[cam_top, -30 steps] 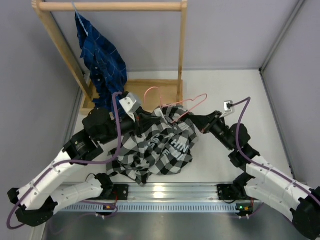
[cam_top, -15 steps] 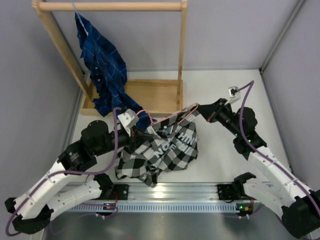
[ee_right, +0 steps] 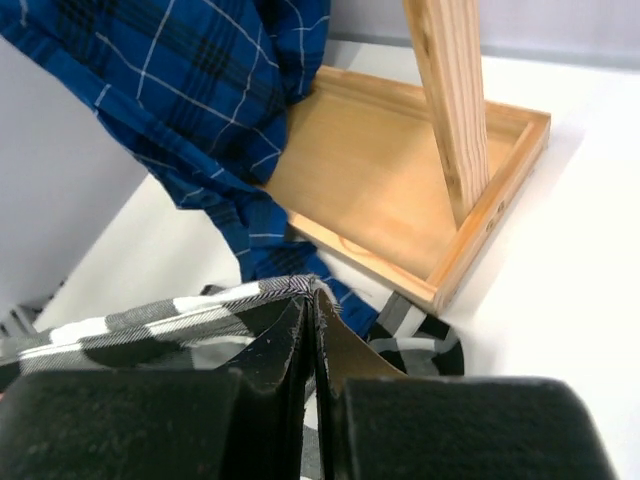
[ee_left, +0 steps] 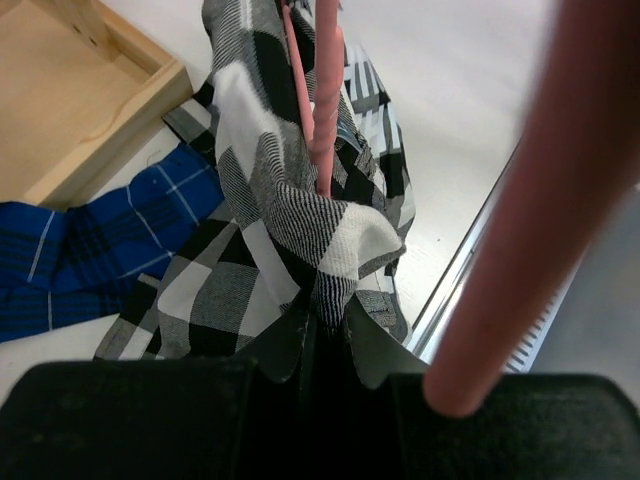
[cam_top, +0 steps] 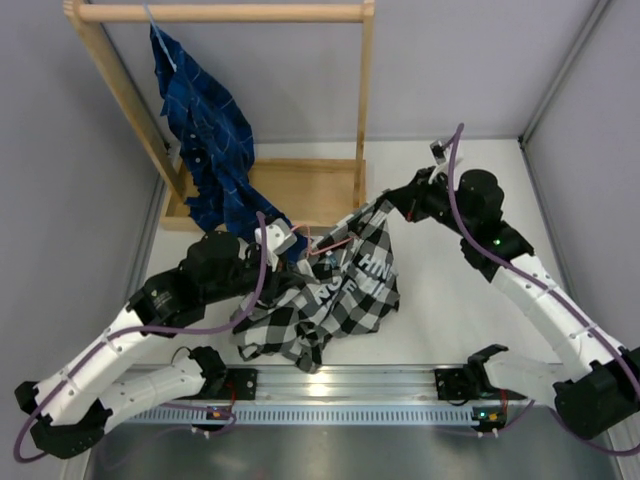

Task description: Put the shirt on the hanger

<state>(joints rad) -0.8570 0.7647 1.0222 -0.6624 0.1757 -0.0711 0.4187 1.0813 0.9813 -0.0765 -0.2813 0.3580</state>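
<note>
claws x2, left claw (ee_left: 325, 328) & right claw (ee_right: 310, 312), both pinch the 1 checked shirt (cam_top: 345, 292); 1 hanger (ee_left: 325, 110).

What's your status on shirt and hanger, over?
Left gripper shut on shirt at hanger neck. Right gripper shut on shirt edge. Hanger partly inside shirt. Blue plaid shirt hangs close by.

One checked shirt (cam_top: 340, 300), one blue plaid shirt (cam_top: 205, 130), one pink hanger (ee_left: 325, 110), one wooden rack (cam_top: 220, 12).
</note>
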